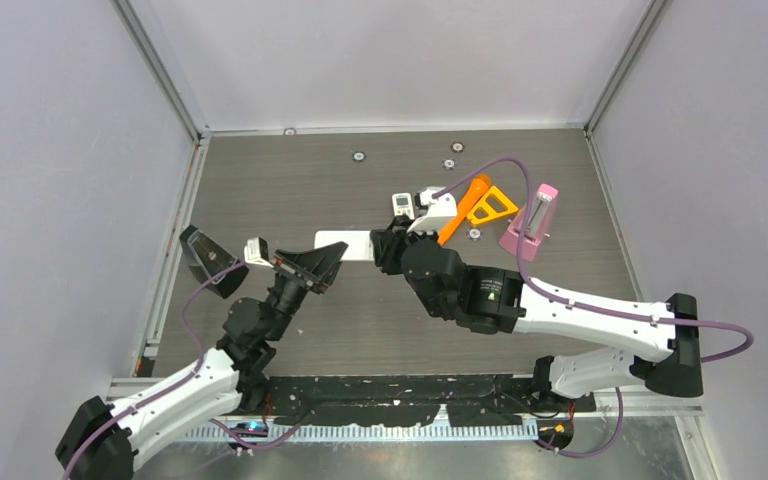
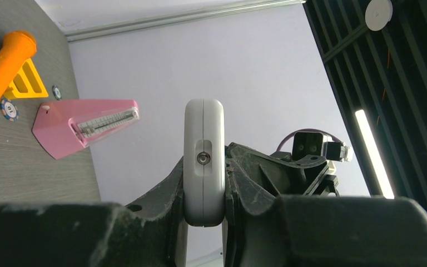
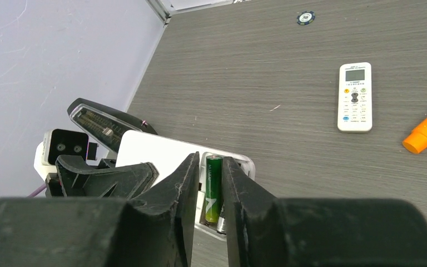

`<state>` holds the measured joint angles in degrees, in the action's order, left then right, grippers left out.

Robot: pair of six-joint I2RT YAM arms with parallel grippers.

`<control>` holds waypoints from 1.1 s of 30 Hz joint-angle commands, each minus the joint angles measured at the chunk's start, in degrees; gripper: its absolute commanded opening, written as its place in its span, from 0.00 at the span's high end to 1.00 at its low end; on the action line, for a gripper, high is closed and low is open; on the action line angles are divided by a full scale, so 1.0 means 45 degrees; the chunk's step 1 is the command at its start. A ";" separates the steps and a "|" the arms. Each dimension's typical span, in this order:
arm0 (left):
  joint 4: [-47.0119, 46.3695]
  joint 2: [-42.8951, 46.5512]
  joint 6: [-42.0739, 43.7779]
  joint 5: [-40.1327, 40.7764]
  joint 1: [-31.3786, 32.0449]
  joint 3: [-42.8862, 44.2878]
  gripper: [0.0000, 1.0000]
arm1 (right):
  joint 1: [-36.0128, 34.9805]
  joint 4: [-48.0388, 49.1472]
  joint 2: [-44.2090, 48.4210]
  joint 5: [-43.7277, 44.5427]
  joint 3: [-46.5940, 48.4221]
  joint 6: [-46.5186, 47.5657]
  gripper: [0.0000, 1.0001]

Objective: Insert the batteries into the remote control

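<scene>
Right wrist alone shows green battery (image 3: 213,189) inside right hand (image 3: 210,162), grip unclear; left hand (image 2: 204,169) clamps remote (image 2: 203,125).

A: What encloses the space?
B: Plain pale lilac walls (image 1: 380,60) on three sides, joined at the back corners by silver metal rails (image 1: 160,68).
A: And underneath?
B: A table (image 1: 360,320) with a grey wood-grain top.
A: Any lighting?
B: The left wrist view shows a dark slatted ceiling (image 2: 411,67) carrying one bright strip light (image 2: 373,153)
</scene>
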<state>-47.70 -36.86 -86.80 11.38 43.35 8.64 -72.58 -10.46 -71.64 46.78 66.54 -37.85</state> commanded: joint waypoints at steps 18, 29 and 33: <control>-0.0405 0.0711 0.0315 0.0021 -0.0034 0.0038 1.00 | 0.0101 -0.1830 0.1279 -0.0270 0.1189 -0.0665 0.36; -0.0661 0.1625 0.1931 -0.0874 -0.0044 -0.0466 1.00 | 0.2870 -0.1416 0.3044 -0.6915 -0.0810 -0.3967 0.16; -0.1010 0.1689 0.2316 -0.1256 -0.0044 -0.0559 1.00 | 0.3274 -0.0812 0.2790 -0.8380 -0.1107 -0.4695 0.16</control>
<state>-47.03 -30.15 -80.36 8.25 43.35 6.17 -58.94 -18.79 -58.33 20.60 62.78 -52.97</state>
